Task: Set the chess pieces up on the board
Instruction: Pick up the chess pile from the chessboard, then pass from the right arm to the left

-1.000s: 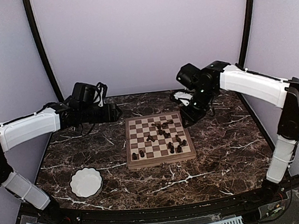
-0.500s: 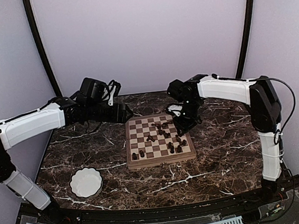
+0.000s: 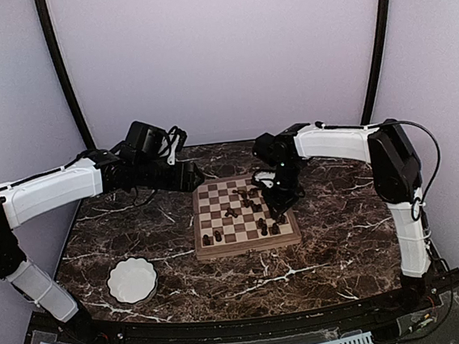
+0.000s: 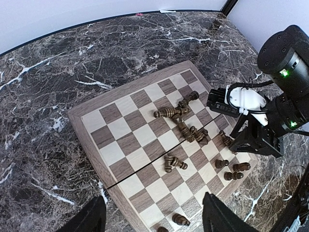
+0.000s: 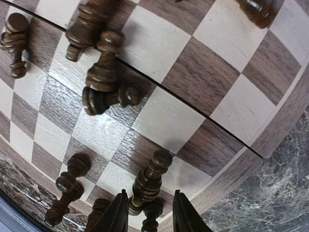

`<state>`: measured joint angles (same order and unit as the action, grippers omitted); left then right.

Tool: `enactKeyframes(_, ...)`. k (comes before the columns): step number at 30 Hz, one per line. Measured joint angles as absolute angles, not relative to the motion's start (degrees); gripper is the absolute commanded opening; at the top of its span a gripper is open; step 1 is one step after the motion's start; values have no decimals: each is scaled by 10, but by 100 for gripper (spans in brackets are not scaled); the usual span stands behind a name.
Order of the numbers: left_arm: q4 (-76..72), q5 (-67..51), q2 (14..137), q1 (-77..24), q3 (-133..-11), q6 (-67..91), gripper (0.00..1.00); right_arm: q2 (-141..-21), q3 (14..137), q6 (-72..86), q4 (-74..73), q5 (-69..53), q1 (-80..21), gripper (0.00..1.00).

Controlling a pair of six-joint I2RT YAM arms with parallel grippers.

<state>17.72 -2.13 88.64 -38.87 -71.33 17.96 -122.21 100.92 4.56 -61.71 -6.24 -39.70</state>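
Though indistinct overhead, piece [image 5: 147, 182] inside right end effector [image 5: 149, 203]

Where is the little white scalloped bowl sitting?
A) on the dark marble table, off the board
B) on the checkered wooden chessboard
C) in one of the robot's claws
A: the white scalloped bowl rests on the dark marble table, to the near left of the wooden chessboard and clearly apart from it.

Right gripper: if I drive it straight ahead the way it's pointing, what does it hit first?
Most likely the dark chess piece sitting just ahead, framed by the open fingers of the right gripper, near the edge of the board. The board surface comes right behind it, though depth is hard to judge.
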Motion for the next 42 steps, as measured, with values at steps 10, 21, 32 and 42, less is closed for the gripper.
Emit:
enactKeyframes(10,181,-22,904,-389,-723,178,71,-1272,1066,50,-627,-77,-399,7)
enactKeyframes(21,189,-43,927,-382,-756,188,70,-1252,1071,43,-604,-83,-399,3)
enactKeyframes(32,95,-319,995,-356,-779,252,59,-1012,937,-40,-476,-177,-428,4)
enactKeyframes(42,-23,-484,1032,-363,-769,326,52,-1035,929,-79,-467,-183,-465,4)
